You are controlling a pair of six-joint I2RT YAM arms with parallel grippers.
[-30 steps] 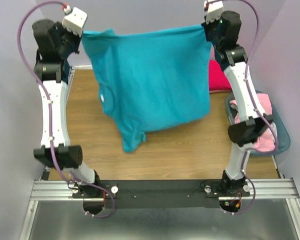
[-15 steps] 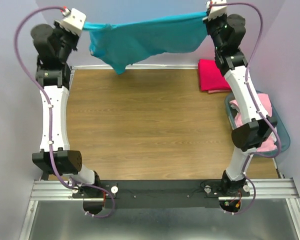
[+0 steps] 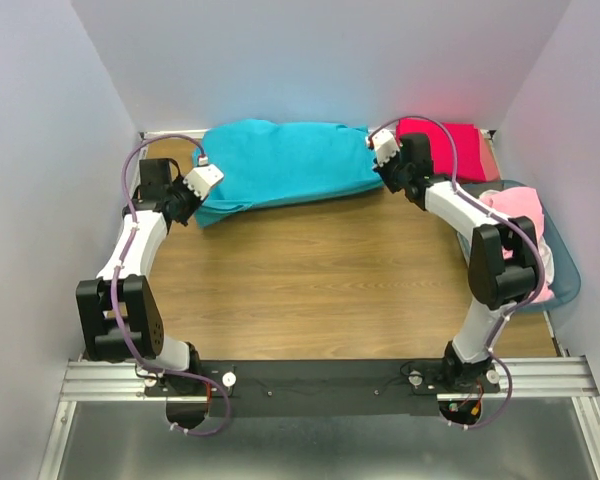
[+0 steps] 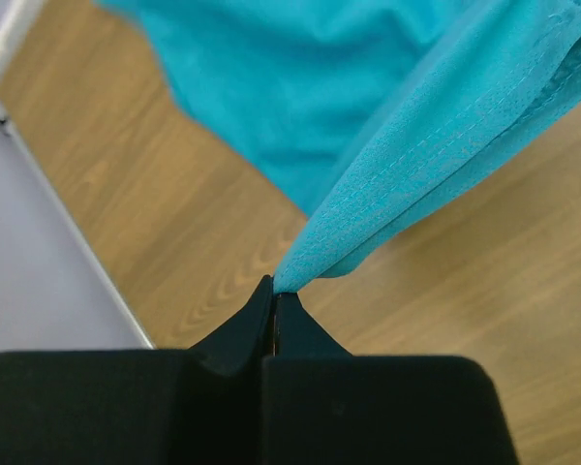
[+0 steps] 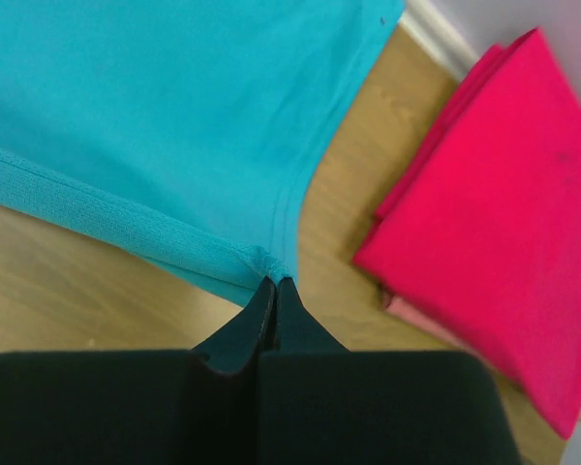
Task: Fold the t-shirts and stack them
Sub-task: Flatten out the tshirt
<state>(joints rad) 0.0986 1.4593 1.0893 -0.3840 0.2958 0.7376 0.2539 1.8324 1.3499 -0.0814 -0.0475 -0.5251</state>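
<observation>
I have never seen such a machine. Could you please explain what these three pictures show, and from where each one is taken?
This is a robot with two arms fixed at the near edge of a wooden table. The wide picture looks down from above and behind the arms. The two close pictures come from cameras on the wrists. A teal t-shirt lies at the far side. The left gripper and the right gripper, black at the bottom of those pictures, each pinch one edge of it, shut. A folded crimson t-shirt lies at the far right, and a blue basket holds pink cloth.
</observation>
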